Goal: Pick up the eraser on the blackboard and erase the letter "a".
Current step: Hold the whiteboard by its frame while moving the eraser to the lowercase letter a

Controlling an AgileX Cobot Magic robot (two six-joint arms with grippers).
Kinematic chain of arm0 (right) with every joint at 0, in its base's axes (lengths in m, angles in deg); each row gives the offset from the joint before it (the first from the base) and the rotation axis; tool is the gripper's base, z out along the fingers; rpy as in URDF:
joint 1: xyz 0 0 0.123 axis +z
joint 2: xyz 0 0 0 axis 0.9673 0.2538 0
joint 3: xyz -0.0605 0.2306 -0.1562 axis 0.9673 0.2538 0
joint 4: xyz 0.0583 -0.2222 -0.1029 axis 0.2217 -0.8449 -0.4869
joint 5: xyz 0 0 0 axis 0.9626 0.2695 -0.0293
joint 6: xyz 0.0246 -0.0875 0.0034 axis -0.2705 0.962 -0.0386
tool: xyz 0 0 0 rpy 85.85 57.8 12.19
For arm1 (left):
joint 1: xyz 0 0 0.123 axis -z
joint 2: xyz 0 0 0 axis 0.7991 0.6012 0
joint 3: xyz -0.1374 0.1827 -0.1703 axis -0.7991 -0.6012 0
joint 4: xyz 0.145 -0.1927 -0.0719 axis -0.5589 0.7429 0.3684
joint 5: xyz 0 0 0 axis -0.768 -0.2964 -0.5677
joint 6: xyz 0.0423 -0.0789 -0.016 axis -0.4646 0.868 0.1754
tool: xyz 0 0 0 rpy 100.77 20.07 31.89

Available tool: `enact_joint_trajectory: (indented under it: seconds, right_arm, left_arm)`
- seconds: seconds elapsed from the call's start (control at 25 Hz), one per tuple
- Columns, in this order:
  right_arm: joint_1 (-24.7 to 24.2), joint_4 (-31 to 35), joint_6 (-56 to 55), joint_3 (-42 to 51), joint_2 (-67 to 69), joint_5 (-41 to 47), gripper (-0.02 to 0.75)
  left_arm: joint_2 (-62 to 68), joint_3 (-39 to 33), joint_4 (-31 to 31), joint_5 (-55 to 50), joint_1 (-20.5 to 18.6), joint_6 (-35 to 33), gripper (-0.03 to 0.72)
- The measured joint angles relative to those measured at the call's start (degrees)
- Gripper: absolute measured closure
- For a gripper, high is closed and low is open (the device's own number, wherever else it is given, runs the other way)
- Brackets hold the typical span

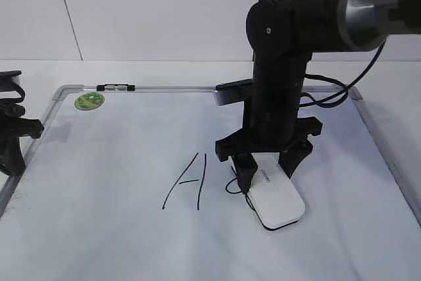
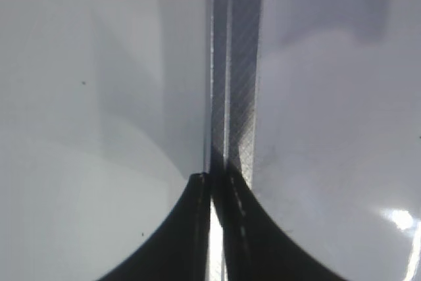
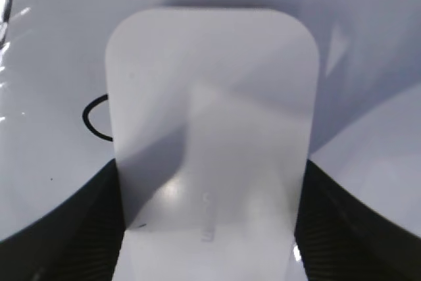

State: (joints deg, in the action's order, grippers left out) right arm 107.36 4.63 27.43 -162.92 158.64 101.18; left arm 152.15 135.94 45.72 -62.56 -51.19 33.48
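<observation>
Right end effector (image 1: 263, 166) clamped across the eraser (image 1: 279, 199) (white, flat on the blackboard (image 1: 118, 228)), beside the letter "a" (image 3: 95, 120), near board's middle, left end effector (image 2: 212, 228) pinched closed at left edge

the eraser (image 1: 279, 199) covers most of the letter "a" (image 3: 95, 118), leaving only a curved stroke showing.

One blackboard (image 1: 118, 241), one eraser (image 1: 279, 197), two marker letters, one green sticker (image 1: 89, 101), two end effectors.
</observation>
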Motion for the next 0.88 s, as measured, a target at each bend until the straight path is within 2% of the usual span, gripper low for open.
enact_joint_trajectory:
  seconds: [0.24, 0.44, 0.88]
  right_arm:
    - [2.5, -0.23, 0.2, 0.0, 0.02, 0.0, 0.2]
    - [2.73, 1.78, 0.96, 0.0, 0.02, 0.0, 0.2]
    - [2.86, 0.76, -0.03, -0.13, 0.25, 0.0, 0.2]
  left_arm:
    - [0.0, 0.0, 0.0, 0.0, 0.0, 0.0, 0.673]
    - [0.0, 0.0, 0.0, 0.0, 0.0, 0.0, 0.673]
    - [0.0, 0.0, 0.0, 0.0, 0.0, 0.0, 0.67]
